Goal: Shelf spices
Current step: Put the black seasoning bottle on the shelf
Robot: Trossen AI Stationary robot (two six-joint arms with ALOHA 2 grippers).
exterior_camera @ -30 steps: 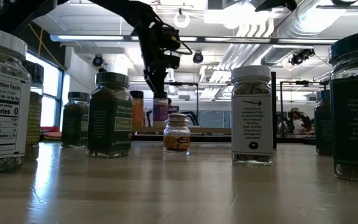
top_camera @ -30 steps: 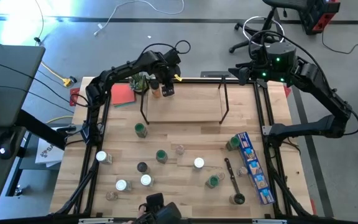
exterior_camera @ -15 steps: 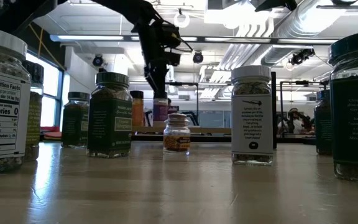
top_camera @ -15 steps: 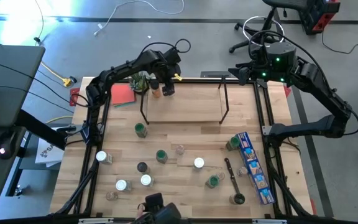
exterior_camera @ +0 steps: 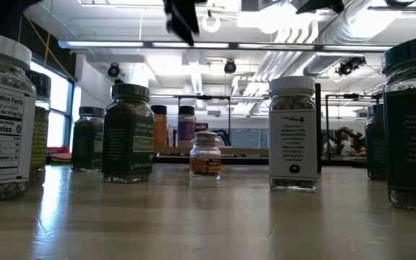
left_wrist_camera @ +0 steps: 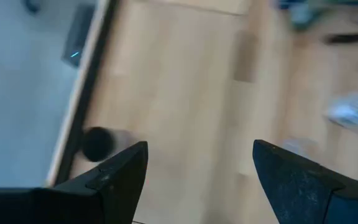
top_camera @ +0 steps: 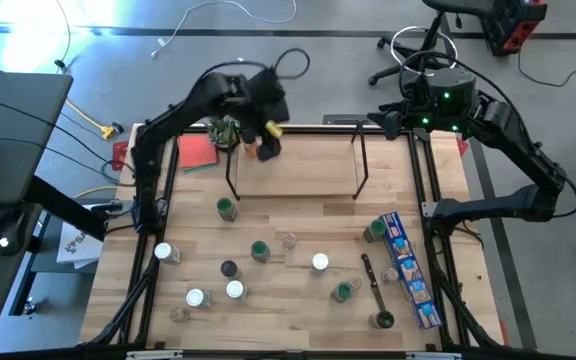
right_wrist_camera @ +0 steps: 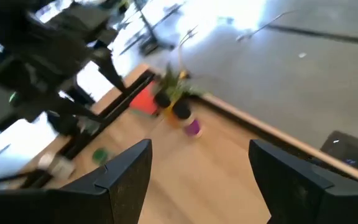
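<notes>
A pale wood tabletop [top_camera: 298, 225] fills the middle of the overhead frame, edged by a black frame [top_camera: 426, 190], with grey floor and loose cables around it. The shelf [top_camera: 293, 165], a low black-rod rack with light boards, sits at the upper centre. Two spice jars [top_camera: 259, 148] stand at its upper left end. More spice jars lie scattered across the lower left and centre. A long blue box [top_camera: 408, 268] and a black-handled utensil [top_camera: 373, 285] lie at lower right. The left end effector [top_camera: 268, 103] hangs above the shelf's upper left, fingers apart and empty. The right end effector [top_camera: 386, 120] waits at upper right, open, holding nothing. At table height, jars stand before a bright room with ceiling pipes.
</notes>
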